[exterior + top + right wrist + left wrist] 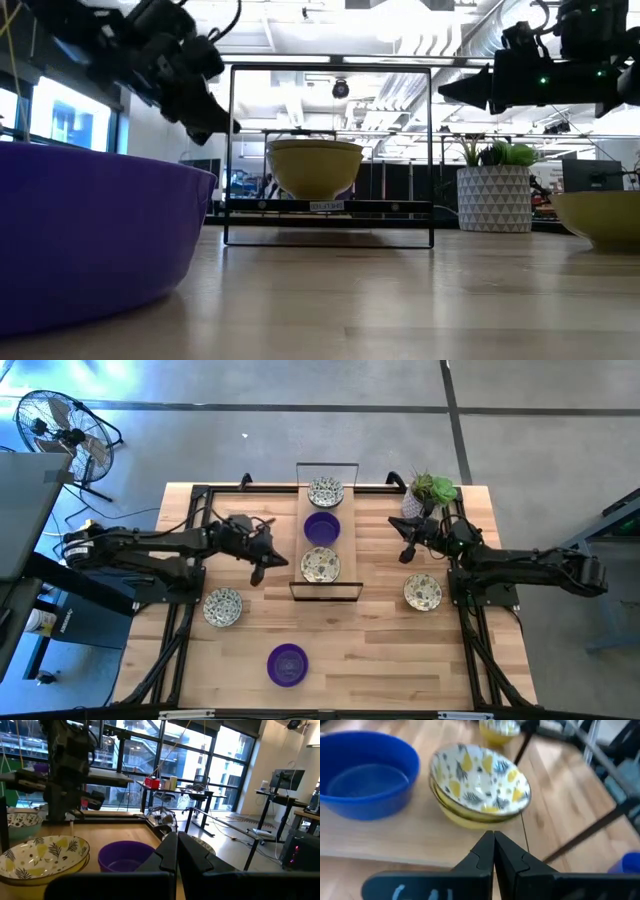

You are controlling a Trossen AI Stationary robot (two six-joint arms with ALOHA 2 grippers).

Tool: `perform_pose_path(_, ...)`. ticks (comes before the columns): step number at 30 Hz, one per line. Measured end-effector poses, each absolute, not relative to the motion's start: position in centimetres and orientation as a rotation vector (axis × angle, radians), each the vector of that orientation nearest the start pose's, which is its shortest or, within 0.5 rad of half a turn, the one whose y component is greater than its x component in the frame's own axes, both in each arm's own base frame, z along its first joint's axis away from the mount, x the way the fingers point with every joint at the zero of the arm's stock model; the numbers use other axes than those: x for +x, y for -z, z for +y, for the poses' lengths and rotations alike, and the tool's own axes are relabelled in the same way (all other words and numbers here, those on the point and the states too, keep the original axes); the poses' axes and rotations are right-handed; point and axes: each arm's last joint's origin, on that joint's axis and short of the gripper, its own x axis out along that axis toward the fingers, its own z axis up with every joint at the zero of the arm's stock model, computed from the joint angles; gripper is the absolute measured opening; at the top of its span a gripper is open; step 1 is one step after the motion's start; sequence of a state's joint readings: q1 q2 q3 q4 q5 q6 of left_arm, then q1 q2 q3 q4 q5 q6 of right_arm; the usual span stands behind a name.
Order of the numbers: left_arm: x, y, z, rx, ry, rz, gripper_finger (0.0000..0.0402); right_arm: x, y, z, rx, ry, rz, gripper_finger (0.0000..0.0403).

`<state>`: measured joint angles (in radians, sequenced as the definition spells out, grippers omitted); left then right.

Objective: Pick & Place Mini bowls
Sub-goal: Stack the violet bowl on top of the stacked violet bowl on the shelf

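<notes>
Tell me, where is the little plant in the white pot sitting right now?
In the high view, the potted plant stands at the table's far right corner, just beyond the right gripper and right of the wire rack holding mini bowls.

- An indoor robotics lab or workshop within an open-plan office space.
- A wooden worktable (380, 640) stands on a bare grey concrete floor (300, 430).
- A black floor fan (60, 430) sits beside the table.
- Beyond the table: tall glass windows (125, 755), height-adjustable desks (200, 810) and a computer monitor (286, 779).
- Overhead, exposed white ducts (400, 90) and bright ceiling lights.
</notes>
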<state>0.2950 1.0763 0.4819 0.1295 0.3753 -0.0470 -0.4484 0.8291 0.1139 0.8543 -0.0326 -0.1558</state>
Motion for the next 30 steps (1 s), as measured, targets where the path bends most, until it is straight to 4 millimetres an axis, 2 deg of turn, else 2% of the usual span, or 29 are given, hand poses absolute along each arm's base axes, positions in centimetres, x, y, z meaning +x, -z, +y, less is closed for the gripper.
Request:
perform_pose_path(6,21.8,-22.3,3.0,-0.118,0.068,0.558,0.0000,14.6,-19.6,-6.9,-0.186,0.424,-0.099,0.0000)
perform_pose_path(13,21.4,-23.5,1.0,-0.134,0.027,0.722,0.0000,14.6,-19.5,-6.9,-0.189,0.423,-0.089,0.0000)
perform_pose_path(20,21.0,-23.7,-1.3,-0.194,0.033,0.816,0.0000,14.6,-19.4,-6.9,-0.190,0.422,-0.080,0.0000)
perform_pose_path(26,20.8,-23.5,-4.6,-0.209,0.142,0.855,0.0000,14.6,-19.4,-6.9,-0.190,0.423,-0.076,0.0000)
perform_pose_path(30,20.7,-23.0,-6.3,-0.234,0.120,0.885,0.0000,14.7,-18.9,-7.0,-0.197,0.420,-0.029,0.0000)
